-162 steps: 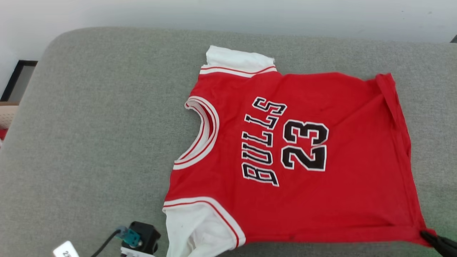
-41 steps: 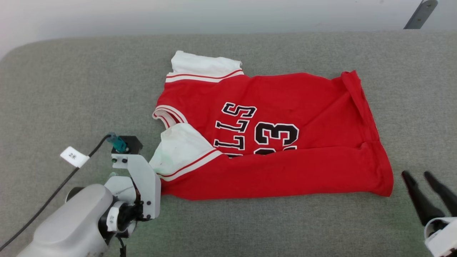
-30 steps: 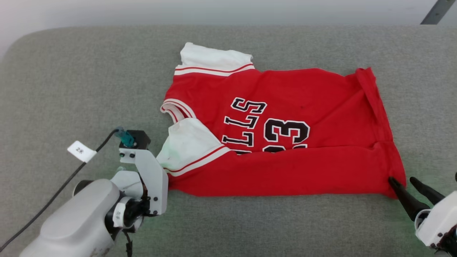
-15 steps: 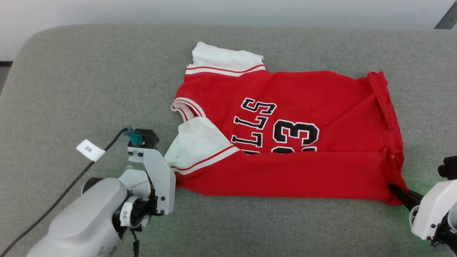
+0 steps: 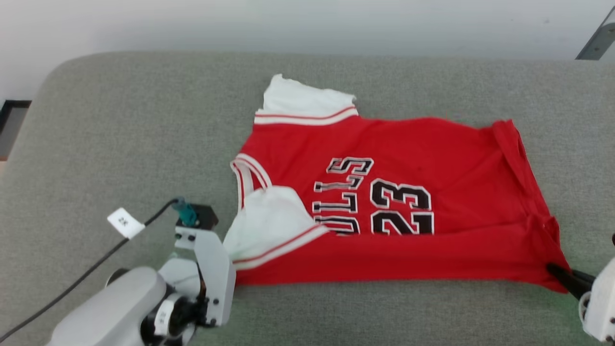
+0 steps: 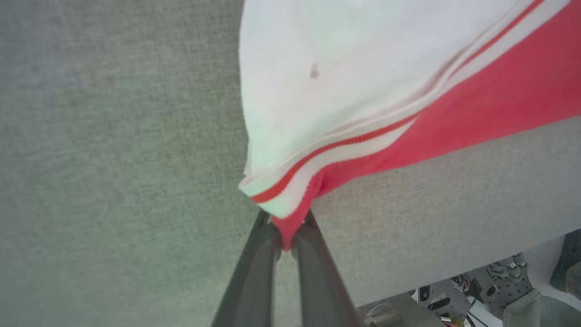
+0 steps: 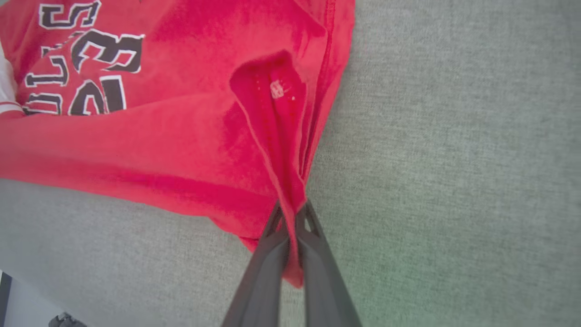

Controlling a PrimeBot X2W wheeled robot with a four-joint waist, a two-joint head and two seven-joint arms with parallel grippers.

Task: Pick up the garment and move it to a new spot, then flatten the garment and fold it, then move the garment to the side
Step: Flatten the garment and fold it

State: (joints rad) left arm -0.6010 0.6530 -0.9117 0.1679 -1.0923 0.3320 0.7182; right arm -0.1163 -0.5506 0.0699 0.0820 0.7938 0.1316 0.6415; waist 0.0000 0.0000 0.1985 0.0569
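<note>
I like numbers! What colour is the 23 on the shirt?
The 23 on the garment is black, outlined white; the head view shows it best.

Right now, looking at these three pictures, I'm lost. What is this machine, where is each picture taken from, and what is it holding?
It is a two-armed robot; each arm ends in a gripper with two long dark fingers. The wide picture comes from a camera on its head, looking down at a grey padded surface. On it lies the garment, a red jersey with white panels, its near edge folded over the lettering. The other two pictures come from wrist cameras, each looking along its own fingers. The left gripper is shut on the corner by the striped white trim; the right gripper is shut on a red hem corner.
</note>
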